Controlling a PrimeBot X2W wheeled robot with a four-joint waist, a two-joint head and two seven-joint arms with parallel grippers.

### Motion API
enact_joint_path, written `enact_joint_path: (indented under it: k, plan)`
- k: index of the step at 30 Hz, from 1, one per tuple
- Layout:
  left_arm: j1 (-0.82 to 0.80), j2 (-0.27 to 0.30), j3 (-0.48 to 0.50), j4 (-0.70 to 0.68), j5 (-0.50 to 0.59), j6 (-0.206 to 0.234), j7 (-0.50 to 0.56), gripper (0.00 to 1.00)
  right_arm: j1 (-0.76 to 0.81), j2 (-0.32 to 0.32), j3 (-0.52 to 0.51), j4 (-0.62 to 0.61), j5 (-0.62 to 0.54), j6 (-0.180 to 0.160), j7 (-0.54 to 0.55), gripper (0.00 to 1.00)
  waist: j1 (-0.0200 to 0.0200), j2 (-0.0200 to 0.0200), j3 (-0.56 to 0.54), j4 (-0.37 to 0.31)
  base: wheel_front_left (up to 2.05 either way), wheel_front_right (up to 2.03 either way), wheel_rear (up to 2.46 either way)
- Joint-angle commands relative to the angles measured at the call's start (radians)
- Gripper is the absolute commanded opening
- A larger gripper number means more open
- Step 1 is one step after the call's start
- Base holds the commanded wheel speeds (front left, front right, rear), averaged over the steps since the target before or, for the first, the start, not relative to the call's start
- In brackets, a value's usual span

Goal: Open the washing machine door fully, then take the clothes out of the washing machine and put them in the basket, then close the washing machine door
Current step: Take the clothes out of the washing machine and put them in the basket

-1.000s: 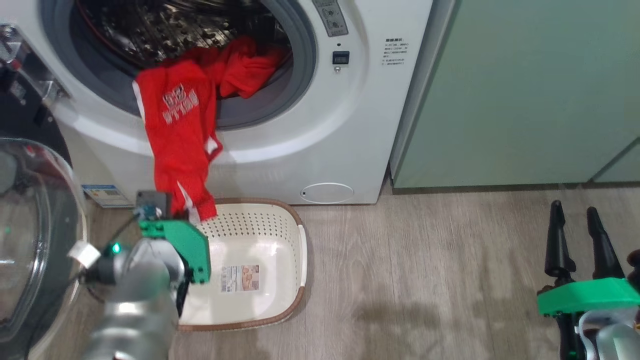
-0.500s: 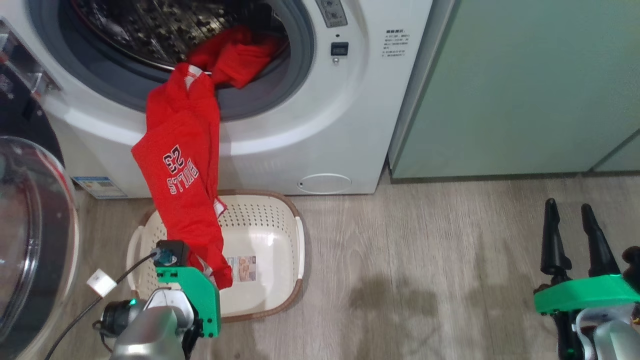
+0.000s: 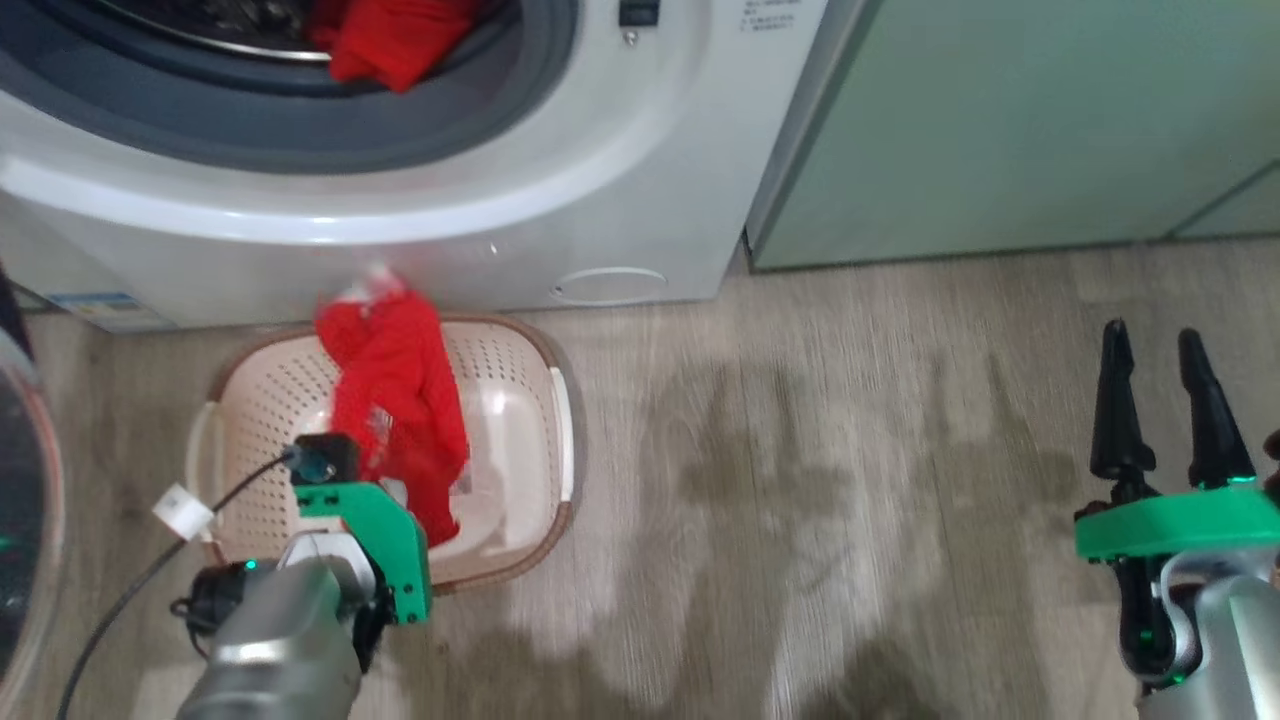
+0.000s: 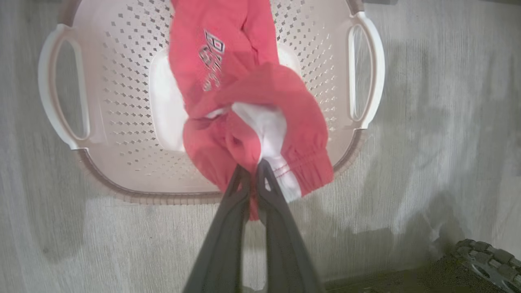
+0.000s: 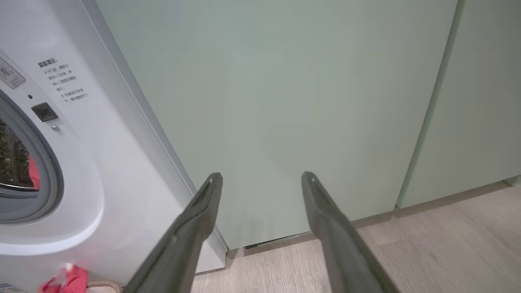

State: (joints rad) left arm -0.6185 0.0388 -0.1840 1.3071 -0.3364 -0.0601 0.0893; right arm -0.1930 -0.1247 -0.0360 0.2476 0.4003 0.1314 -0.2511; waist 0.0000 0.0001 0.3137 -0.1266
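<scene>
clothes (image 4: 244,93) — red, white-patched | left end effector (image 4: 252,165) grips them | right end effector (image 5: 262,177) wide

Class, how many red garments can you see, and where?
2. One garment hangs from the left end effector over the basket; a second garment lies in the washing machine. More may be hidden inside.

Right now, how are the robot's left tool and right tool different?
The left tool is shut, pinching the bright red fabric garment; the right tool is open and holds nothing. The left tool points at the cream-white perforated plastic basket on the floor; the right tool points at the pale green cabinet. Both have two long dark fingers.
</scene>
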Motion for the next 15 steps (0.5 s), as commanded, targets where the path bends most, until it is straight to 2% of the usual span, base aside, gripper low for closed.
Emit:
enact_joint_path:
  k: [1,7,14,15]
  plan:
    - [-0.026,0.037,0.031,-0.016,-0.012,0.009,0.000,0.00,-0.019,-0.016,0.018,-0.036,0.004,-0.001,-0.011,1.00,0.0000,-0.0001,0.041,-0.022,0.00,0.00,0.00]
    - [-0.055,0.061,0.048,-0.016,-0.034,0.036,-0.002,0.00,-0.046,-0.011,0.013,-0.049,0.002,-0.001,-0.011,1.00,0.0000,-0.0001,0.105,-0.041,0.00,0.00,0.00]
    - [-0.077,0.073,0.054,-0.016,-0.045,0.067,-0.057,0.00,-0.064,-0.009,0.005,-0.053,-0.001,-0.001,-0.011,1.00,0.0000,-0.0001,0.132,-0.043,0.00,0.00,0.00]
    - [-0.077,0.073,0.053,-0.016,-0.046,0.063,-0.070,0.04,-0.063,-0.008,0.004,-0.052,-0.003,-0.001,-0.011,1.00,0.0000,-0.0001,0.129,-0.041,0.00,0.00,0.00]
